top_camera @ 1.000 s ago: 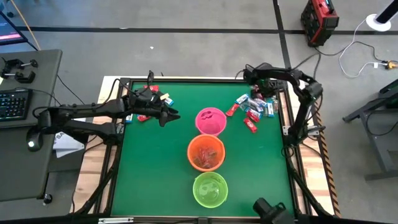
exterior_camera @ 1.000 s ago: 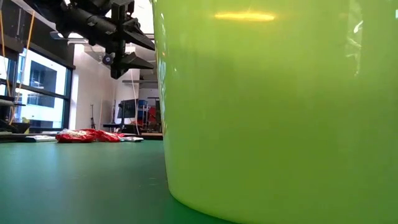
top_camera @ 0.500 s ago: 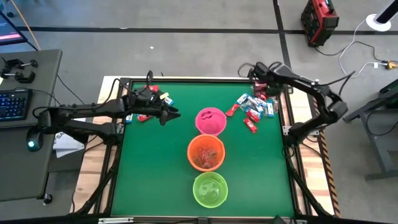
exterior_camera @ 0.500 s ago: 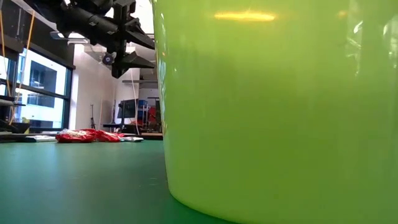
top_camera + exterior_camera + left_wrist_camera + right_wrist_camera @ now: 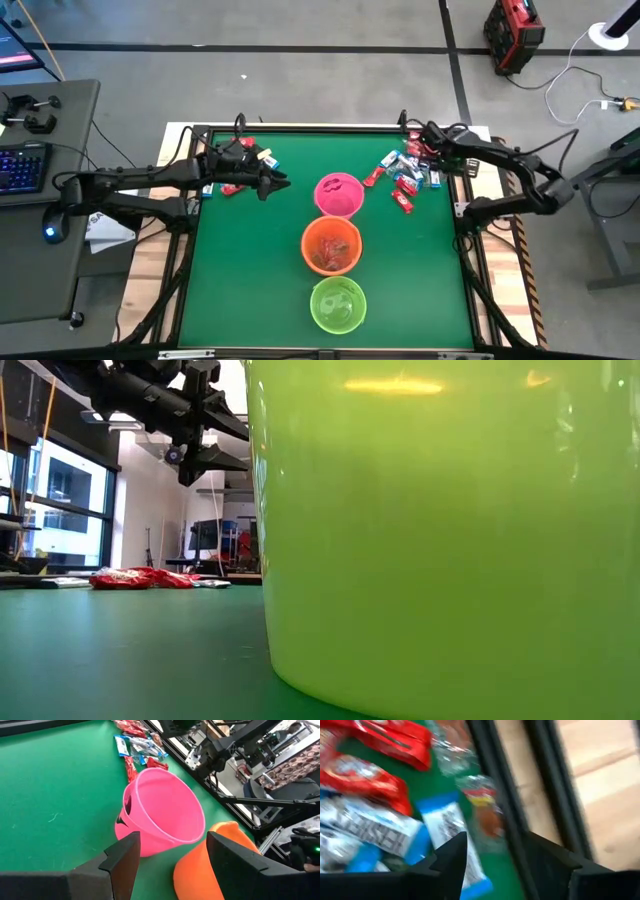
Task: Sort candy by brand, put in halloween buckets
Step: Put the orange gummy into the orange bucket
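Hovering open and empty, the right gripper (image 5: 418,137) hangs just above the candy (image 5: 405,172) pile's far edge.

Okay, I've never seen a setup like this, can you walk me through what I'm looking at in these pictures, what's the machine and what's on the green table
This is a two-armed robot at a green table. One camera looks straight down from above, one sits at tabletop height, and one rides on each wrist.

From above, three small pails stand in a row: the pink bucket, the orange bucket and the green bucket. The tabletop camera is almost filled by the green one.

The left gripper hangs open beside the pink bucket, holding nothing. The right gripper is open over a pile of wrapped candy at the table's far right corner; its wrist camera shows red and blue-and-white packets close up. A few more candies lie under the left arm.
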Robot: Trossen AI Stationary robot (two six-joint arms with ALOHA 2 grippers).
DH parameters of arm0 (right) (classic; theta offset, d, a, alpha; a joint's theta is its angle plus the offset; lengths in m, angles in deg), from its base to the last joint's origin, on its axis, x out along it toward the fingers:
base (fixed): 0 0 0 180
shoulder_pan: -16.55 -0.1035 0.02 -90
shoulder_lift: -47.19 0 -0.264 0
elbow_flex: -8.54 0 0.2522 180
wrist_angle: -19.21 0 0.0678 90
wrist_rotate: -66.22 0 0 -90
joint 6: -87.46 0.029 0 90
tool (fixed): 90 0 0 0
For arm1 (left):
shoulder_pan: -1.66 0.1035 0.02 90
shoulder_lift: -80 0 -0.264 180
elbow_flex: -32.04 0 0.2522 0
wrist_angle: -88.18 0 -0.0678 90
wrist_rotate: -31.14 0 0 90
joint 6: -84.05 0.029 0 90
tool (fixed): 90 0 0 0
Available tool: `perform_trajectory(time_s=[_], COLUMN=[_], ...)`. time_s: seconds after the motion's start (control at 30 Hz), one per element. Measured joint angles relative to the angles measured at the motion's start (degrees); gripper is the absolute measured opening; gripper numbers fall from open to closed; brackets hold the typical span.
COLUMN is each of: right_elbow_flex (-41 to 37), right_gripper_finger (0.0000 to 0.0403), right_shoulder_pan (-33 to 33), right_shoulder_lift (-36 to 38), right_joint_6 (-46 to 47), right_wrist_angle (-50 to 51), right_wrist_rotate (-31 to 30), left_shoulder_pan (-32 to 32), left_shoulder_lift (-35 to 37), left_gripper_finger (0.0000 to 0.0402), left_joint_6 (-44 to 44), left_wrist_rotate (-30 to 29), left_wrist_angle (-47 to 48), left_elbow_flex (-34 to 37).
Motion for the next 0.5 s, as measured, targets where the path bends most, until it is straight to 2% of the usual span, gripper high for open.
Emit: perform_trajectory(time_s=[0.13, 0.33, 0.43, 0.5], right_elbow_flex=[-0.4, -0.4, -0.4, -0.4], right_gripper_finger=[0.0191, 0.0190, 0.0170, 0.0139], right_shoulder_pan=[2.1, 4.0, 3.9, 3.8], right_shoulder_lift=[-3.4, -7.7, -8.1, -8.1], right_joint_6=[0.3, 0.2, -0.7, -2.2], right_wrist_angle=[-5.5, -5.7, -5.8, -6.0], right_wrist_rotate=[0.0, -1.5, -2.9, -3.1], left_shoulder_pan=[0.0, 0.0, 0.0, 0.0], left_shoulder_lift=[0.0, 0.0, 0.0, 0.0], left_gripper_finger=[0.0216, 0.0216, 0.0216, 0.0216], left_joint_6=[-1.2, -1.6, -1.6, -1.6], left_wrist_rotate=[-0.3, -0.3, -0.5, -1.0], left_wrist_angle=[0.0, 0.0, 0.0, 0.0], left_elbow_flex=[0.0, 0.0, 0.0, 0.0])
